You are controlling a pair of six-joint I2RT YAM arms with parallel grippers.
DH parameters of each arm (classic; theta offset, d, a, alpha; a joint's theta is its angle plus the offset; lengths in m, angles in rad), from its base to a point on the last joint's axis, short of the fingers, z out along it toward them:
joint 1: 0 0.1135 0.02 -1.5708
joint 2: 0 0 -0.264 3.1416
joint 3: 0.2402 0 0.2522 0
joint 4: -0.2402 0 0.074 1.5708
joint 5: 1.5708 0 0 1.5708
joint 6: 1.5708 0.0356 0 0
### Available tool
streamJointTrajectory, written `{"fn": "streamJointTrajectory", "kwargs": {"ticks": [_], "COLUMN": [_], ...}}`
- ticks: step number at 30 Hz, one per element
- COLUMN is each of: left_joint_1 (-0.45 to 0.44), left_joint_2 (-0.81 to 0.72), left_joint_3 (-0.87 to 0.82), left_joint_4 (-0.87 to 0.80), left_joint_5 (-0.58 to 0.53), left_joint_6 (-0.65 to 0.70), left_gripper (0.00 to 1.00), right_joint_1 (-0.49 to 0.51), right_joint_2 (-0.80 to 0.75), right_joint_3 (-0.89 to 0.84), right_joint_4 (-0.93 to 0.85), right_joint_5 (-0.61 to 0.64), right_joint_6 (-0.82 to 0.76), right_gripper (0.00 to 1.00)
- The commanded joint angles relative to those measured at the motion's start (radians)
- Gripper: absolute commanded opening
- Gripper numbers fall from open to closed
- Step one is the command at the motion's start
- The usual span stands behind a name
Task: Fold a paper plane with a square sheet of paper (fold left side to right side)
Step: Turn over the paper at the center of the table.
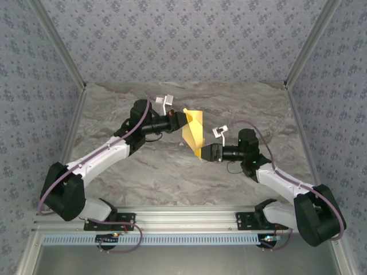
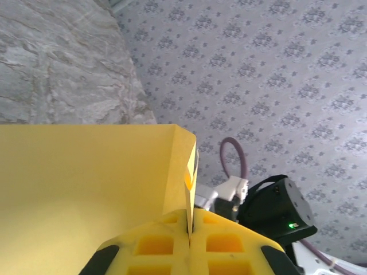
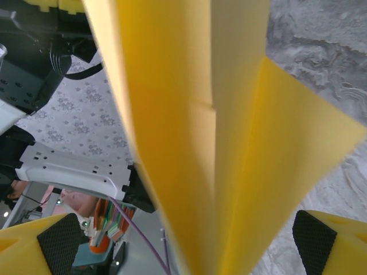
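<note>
Above the middle of the table (image 1: 246,103), toward its far edge, the creased square sheet of paper (image 1: 193,130) hangs clamped in the left claw (image 1: 182,119). The right claw (image 1: 203,153) stands wide apart around its lower end. Closing off-centre could crumple the folds or tug the paper loose.

Paper plane (image 3: 172,114) blurred, cut off top & btm in rt wrist view

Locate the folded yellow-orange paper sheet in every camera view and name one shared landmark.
Top external: folded yellow-orange paper sheet, centre, between the arms.
Left wrist: the sheet, lower left, large.
Right wrist: the sheet, down the middle, close up.
Shared landmark: grey marbled tabletop.
</note>
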Motion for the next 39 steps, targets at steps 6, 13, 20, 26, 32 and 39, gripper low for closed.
{"fn": "streamJointTrajectory", "kwargs": {"ticks": [6,13,20,26,32,39], "left_joint_1": [-0.03,-0.03,-0.029,-0.001,0.025,0.026], "left_joint_2": [-0.013,-0.012,-0.016,-0.09,-0.282,-0.557], "left_joint_3": [0.031,-0.004,-0.019,-0.018,-0.058,-0.112], "left_joint_4": [0.105,0.111,0.088,-0.187,-0.493,-0.712], "left_joint_5": [0.045,0.039,0.036,-0.077,-0.307,-0.554], "left_joint_6": [-0.066,-0.069,-0.047,0.136,0.316,0.424], "left_gripper": [0.02,0.02,0.1,0.6,0.69,0.7], "right_joint_1": [0.019,0.008,0.001,0.016,0.096,0.365], "right_joint_2": [0.018,-0.02,-0.082,-0.154,-0.165,-0.028], "right_joint_3": [0.071,0.09,0.11,0.192,0.321,0.501], "right_joint_4": [0.17,0.135,-0.03,-0.501,-0.999,-1.346], "right_joint_5": [0.026,0.032,0.05,0.173,0.536,1.236], "right_joint_6": [0.105,0.099,0.012,-0.27,-0.542,-0.592], "right_gripper": [0.82,0.51,0.25,0.1,0.04,0.01]}}
